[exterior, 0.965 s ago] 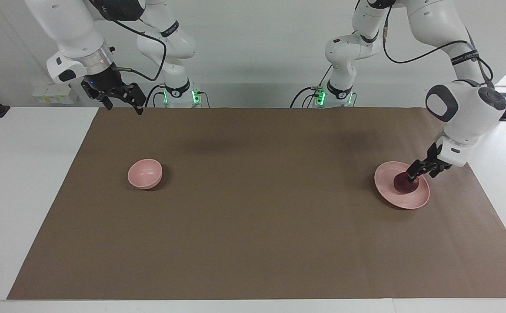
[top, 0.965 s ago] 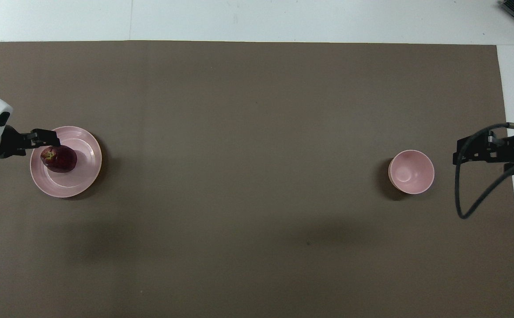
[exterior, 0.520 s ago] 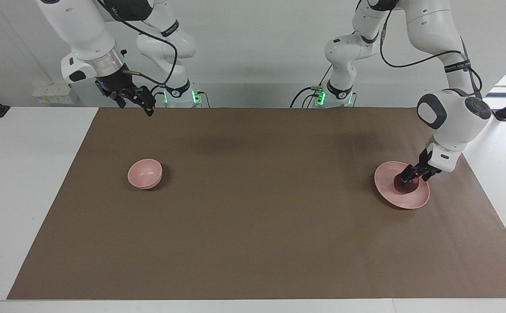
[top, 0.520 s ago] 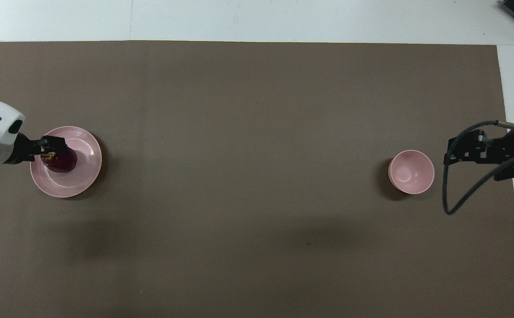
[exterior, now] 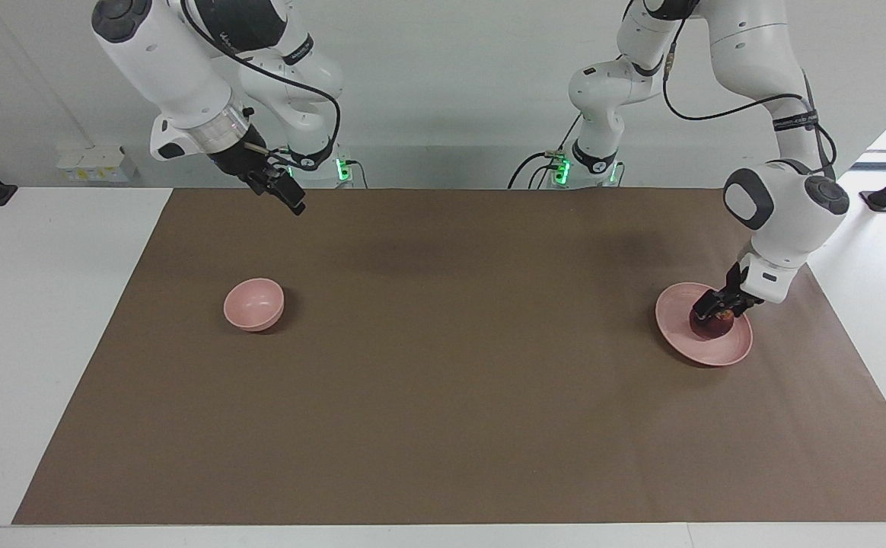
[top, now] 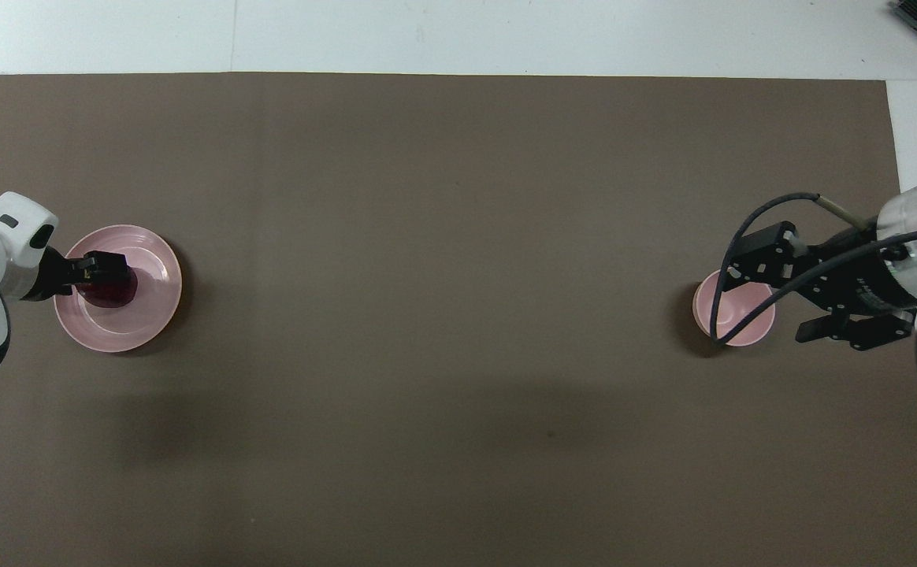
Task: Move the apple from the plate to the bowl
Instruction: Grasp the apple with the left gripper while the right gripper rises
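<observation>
The apple (exterior: 712, 323) is seen resting on the plate (exterior: 679, 335), which lies at the left arm's end of the table, well apart from the bowl (exterior: 253, 304) at the right arm's end. The left gripper (exterior: 719, 307) is lowered onto the apple's top, on the side of the plate nearer to the robots, and its jaws are held apart around the fruit rather than clamped; no grip is yet made. The step in hand is judged to be the grasp. It would be done well if the fingers were brought down past the widest part of the round fruit before being closed, so that the apple is not squeezed out sideways, and if the closing were centred so the plate is not dragged or tipped. A straight lift should follow, high enough for the plate's low rim to be cleared, before the long carry toward the bowl is begun. Because the bowl is only just wider than the apple, the release should be made low and centred over it. The right gripper (exterior: 291, 201) is held in the air, its jaws apart, over the mat on the robots' side of the bowl. Compared with a second ago, the left gripper has been lowered and brought over the apple from the plate's edge, so the yellowish stem patch is now covered in the overhead view; the right gripper has been swung from just inside the mat's edge to a place over the mat nearer the bowl. Apple, plate and bowl have not been shifted.
</observation>
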Robot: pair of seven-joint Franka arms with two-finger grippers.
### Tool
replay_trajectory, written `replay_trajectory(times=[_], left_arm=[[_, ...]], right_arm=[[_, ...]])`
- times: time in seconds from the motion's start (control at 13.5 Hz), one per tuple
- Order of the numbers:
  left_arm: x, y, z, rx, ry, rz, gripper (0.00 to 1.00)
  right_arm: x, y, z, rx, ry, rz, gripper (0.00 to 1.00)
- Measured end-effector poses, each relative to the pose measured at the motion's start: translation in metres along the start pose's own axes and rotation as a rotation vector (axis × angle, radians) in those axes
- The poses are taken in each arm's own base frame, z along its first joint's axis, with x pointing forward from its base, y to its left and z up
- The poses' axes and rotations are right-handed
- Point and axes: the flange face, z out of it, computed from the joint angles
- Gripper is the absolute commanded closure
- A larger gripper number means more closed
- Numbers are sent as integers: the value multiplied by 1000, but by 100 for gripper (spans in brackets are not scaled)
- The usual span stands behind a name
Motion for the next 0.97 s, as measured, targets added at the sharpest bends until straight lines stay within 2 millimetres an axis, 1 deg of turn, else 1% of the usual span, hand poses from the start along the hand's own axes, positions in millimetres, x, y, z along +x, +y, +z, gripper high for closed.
replay_trajectory(times=[0.15, 0.22, 0.3, 0.37, 0.45, 0.67, 0.82, 0.97], left_arm=[[-1, 1, 5, -1, -4, -4, 0], [0, 1, 6, -1, -2, -5, 20], [0, 1, 7, -1, -1, -6, 68], [0, 1, 7, -1, -2, -8, 100], [0, 1, 6, -1, 2, -9, 100], [0, 1, 5, -1, 3, -10, 100], [0, 1, 5, -1, 4, -10, 100], [2, 1, 3, -2, 9, -10, 100]], right_arm=[[-2, -22, 24, 26, -44, 58, 0], [-2, -32, 35, 45, -80, 99, 0], [-1, -40, 46, 61, -116, 141, 0], [1, -48, 56, 73, -139, 176, 0], [0, -59, 68, 79, -154, 217, 0], [-15, -89, 95, 117, -207, 338, 0], [-17, -98, 105, 152, -253, 416, 0], [-21, -105, 110, 182, -294, 484, 0]])
